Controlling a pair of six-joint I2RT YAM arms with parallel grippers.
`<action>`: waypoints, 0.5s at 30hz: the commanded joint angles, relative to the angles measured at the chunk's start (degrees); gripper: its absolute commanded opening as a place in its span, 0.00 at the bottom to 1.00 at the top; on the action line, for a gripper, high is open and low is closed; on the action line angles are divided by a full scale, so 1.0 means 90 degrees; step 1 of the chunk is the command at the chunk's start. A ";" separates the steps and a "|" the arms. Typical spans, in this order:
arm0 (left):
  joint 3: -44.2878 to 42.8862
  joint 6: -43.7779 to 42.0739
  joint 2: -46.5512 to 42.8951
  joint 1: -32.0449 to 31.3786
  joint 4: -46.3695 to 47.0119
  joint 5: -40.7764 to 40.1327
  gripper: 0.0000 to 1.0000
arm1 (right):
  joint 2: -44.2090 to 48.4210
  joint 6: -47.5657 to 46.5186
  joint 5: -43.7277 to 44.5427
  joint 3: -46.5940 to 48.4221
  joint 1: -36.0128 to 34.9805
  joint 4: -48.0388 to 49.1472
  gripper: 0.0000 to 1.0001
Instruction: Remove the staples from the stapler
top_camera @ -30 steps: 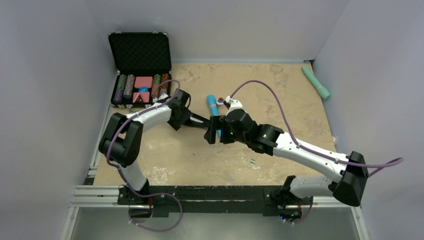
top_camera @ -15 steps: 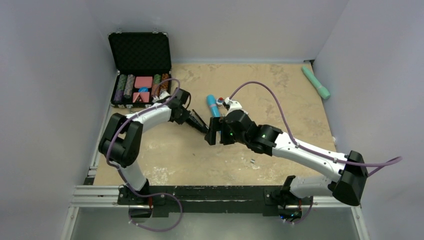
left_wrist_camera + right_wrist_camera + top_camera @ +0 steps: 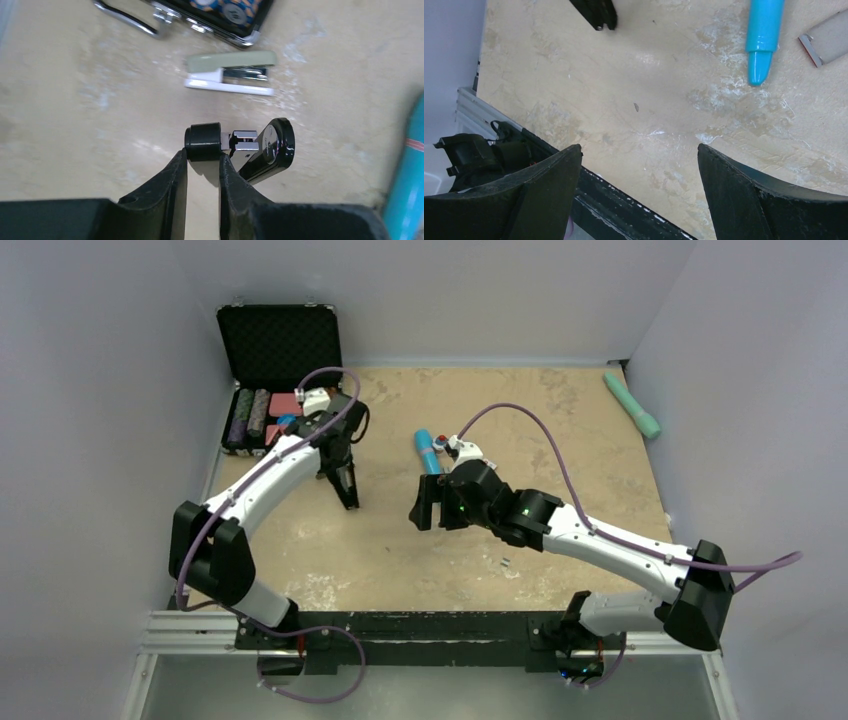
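Note:
My left gripper [image 3: 202,152] is shut on the black knob-like end of a glossy black stapler [image 3: 267,150] with chrome inner parts, held well above the table. From above, that gripper [image 3: 347,492] points down at left of centre. My right gripper [image 3: 420,506] hangs open and empty mid-table, its fingers [image 3: 549,185] wide apart over bare tabletop. A tiny silvery bit, apparently staples [image 3: 505,562], lies on the table near the right forearm.
A green-and-white stapler [image 3: 231,72] lies beyond the black one, near the open black case [image 3: 280,375] of chips at back left. A blue marker [image 3: 425,450] lies mid-table, also seen as the blue marker [image 3: 764,35]. A green object [image 3: 632,405] lies at back right.
The left gripper closed on the black stapler and swung left, away from the right gripper, now pointing downward. The right gripper stayed almost in place, open.

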State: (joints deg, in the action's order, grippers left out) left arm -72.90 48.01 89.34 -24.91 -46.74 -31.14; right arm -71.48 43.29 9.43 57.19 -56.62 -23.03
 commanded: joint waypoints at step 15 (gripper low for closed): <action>-0.3247 0.2587 0.3636 -0.1422 -0.5863 -0.5038 0.00 | 0.0710 0.0400 0.0031 -0.0499 -0.0036 0.0574 0.91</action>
State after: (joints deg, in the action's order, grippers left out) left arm -90.76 47.44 112.53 -35.73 -68.01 -68.47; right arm -69.47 44.97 7.86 54.19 -56.64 -19.66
